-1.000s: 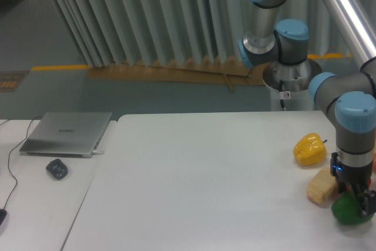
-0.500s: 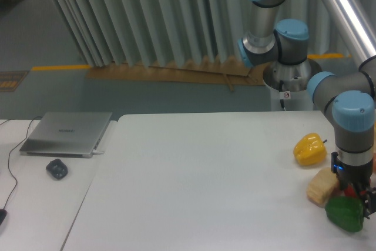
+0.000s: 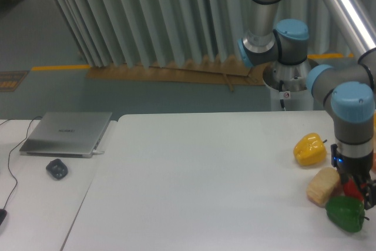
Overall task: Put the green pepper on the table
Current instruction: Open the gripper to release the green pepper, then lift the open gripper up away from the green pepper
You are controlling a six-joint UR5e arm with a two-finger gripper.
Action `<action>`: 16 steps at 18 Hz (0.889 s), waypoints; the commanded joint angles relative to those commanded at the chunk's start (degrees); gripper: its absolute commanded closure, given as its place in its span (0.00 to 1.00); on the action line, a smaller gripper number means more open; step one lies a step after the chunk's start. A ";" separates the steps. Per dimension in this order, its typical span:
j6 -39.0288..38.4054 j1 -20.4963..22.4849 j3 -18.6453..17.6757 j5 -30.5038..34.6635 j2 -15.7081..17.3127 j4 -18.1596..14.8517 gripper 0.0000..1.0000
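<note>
The green pepper (image 3: 345,213) is seen at the near right corner of the table (image 3: 200,180), glossy, dark and lobed, with almost all of it in plain view; it rests on the surface. The gripper's fingers are dark and small and are apart, not clamped on the pepper. A small patch of a red object (image 3: 353,189) is glimpsed between the gripper and the pepper, mostly covered. Just to the left, a pale tan, rough-looking block (image 3: 322,186) is touched by the pepper's edge, and farther back a smooth yellow pepper (image 3: 309,149) is set. The arm (image 3: 351,116) is held with its wrist pointing straight down, its grey tubes and blue joint caps rising out of view at the top right. On the narrower desk (image 3: 35,204) at the left, a closed grey laptop (image 3: 66,134) and a dark mouse (image 3: 57,169) are seen.
</note>
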 joint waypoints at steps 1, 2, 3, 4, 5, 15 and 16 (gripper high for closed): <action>0.44 0.00 0.44 0.09 0.71 -1.84 0.00; 1.31 0.09 0.88 0.09 1.41 -3.95 0.00; 2.02 0.00 1.14 0.09 2.20 -5.97 0.00; 2.02 -0.09 1.14 0.17 2.99 -8.00 0.00; 2.02 -0.26 1.14 0.17 3.78 -9.49 0.00; 4.04 -4.74 -0.09 -0.35 10.29 -20.84 0.00; 4.04 -5.44 -0.52 -0.35 11.25 -21.37 0.00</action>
